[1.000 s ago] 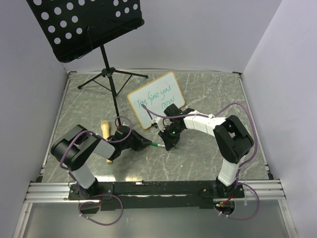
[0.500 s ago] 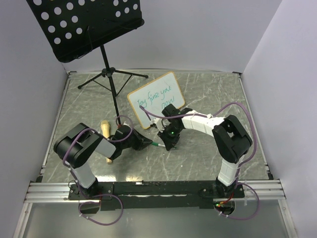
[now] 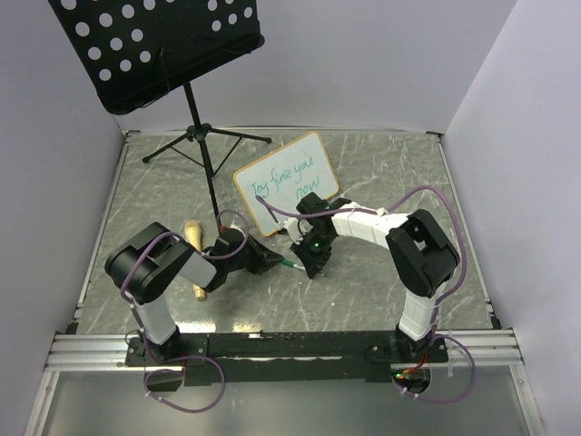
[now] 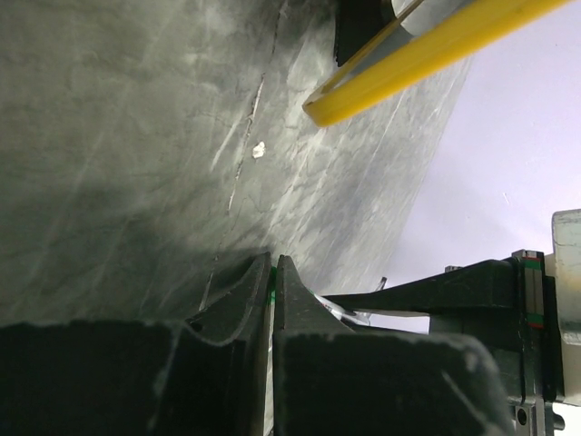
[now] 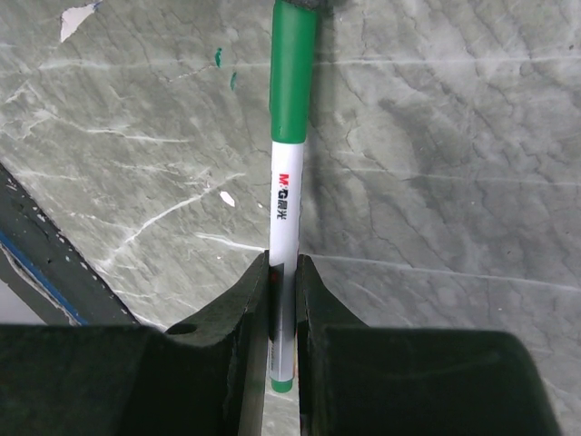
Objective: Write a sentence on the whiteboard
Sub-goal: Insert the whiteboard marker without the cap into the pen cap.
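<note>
Seemingly recapping: right claw (image 5: 282, 265) grips the pen (image 5: 284, 195), left claw (image 4: 273, 265) pinches its green cap (image 5: 293, 73). We should push straight along the barrel. The written whiteboard (image 3: 287, 184) stands just behind on the surface (image 3: 390, 282).

Both arms are built from rounded glossy black joint housings linked by white shells: the left arm (image 3: 162, 272) at lower left of the top view, the right arm (image 3: 419, 254) at lower right. A thin purple cable (image 3: 434, 194) loops loosely along each arm and coils again under its base. A small green light (image 3: 316, 243) glows on the right wrist. In the wrist views, the left gripper (image 4: 273, 268) and right gripper (image 5: 283, 272) have matte black, curved moulded fingers with a faintly grainy finish.
</note>
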Tool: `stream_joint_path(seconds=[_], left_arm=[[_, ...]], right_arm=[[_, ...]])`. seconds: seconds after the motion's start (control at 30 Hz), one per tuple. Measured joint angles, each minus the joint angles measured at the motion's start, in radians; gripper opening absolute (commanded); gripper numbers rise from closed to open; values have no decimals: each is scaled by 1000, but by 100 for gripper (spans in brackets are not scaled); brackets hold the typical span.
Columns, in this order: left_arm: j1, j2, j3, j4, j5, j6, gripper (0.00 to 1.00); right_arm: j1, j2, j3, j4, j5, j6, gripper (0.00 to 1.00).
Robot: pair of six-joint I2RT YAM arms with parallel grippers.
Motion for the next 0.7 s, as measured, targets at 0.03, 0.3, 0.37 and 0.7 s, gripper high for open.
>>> stream_joint_path(seconds=[0.03,0.3,0.37,0.7], left_arm=[[-2,0,0,0,-3,0,5],[-21,14,2,28,-19,0,4],[-24,22,2,42,-19,0,4],[-61,82,33,107,-18,0,3]], right_arm=[[0,0,0,-1,2,1,0],[0,0,0,-15,20,11,0],[0,0,0,-20,23,13,0],[0,0,-3,-73,66,23,0]])
